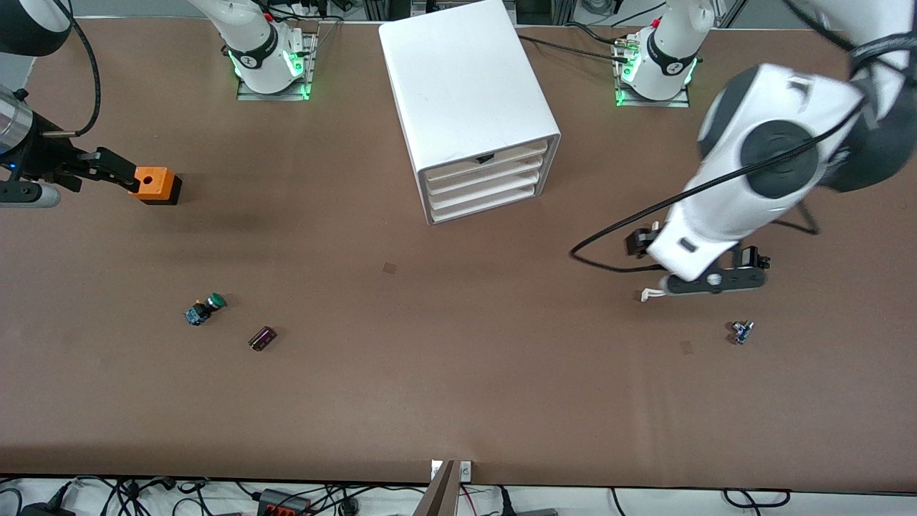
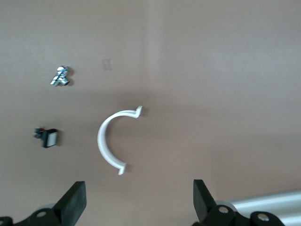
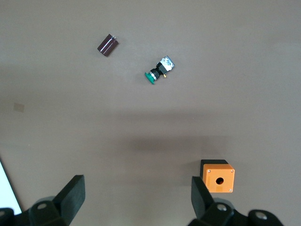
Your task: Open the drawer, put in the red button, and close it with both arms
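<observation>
Front view: cabinet (image 1: 469, 93) drawers seen closed. Left gripper (image 2: 138, 202) held spread over white clip (image 2: 113, 140); right gripper (image 3: 136, 202) held spread beside orange box (image 3: 217, 176).

Brown table (image 1: 458, 401) bears cabinet (image 1: 466, 86), orange box (image 1: 156, 185), green button (image 1: 206, 308) — perhaps a capacitor (image 1: 262, 338).

high front camera; wrist cameras face tabletop (image 1: 458, 401).

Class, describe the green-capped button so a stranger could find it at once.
Start at the white drawer cabinet, then look nearer the front camera, toward the right arm's end of the table. The green-capped button lies beside a small dark block; only it has a green cap.
</observation>
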Controlling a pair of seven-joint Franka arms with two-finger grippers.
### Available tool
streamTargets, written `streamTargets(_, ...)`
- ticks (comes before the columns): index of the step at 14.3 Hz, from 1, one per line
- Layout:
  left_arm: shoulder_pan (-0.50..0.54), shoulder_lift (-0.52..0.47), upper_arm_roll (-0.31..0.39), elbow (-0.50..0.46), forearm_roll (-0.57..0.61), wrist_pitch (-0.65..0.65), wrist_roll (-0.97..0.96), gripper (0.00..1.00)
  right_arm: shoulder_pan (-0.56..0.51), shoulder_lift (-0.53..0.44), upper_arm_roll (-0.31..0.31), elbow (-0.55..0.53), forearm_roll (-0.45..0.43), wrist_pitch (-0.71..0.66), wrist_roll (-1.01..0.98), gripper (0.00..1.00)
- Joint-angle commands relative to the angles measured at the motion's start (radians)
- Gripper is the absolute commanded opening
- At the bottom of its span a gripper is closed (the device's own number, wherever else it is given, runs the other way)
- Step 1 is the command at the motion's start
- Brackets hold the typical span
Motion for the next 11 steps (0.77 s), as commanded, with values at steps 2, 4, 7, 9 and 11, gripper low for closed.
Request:
streamTargets(2, 0.071, -0.124, 0.06, -0.046, -0.118, -0.033, 0.268, 1.0, 0.002, -0.019, 0.003, -0.008, -0.007, -0.003, 0.0, 1.0)
streamTargets(4, -0.016, -0.201, 0.216, -0.106, -0.124, -0.031, 0.389, 1.0, 0.002, -0.033, 0.003, -0.019, -0.009, -0.001, 0.0, 1.0)
streamTargets(7, -0.052, -0.346, 0.361, -0.283, -0.218, 0.045, 0.6, 1.0, 0.002, -0.036, 0.003, -0.016, -0.012, -0.008, -0.002, 1.0)
streamTargets(9, -0.05, -0.419, 0.379, -0.397, -0.219, 0.123, 0.608, 1.0, 0.002, -0.034, 0.003, -0.013, -0.014, -0.008, -0.006, 1.0)
streamTargets(11, -0.053, -0.434, 0.381, -0.41, -0.216, 0.148, 0.574, 1.0, 0.002, -0.034, 0.003, -0.013, -0.015, -0.011, -0.013, 1.0)
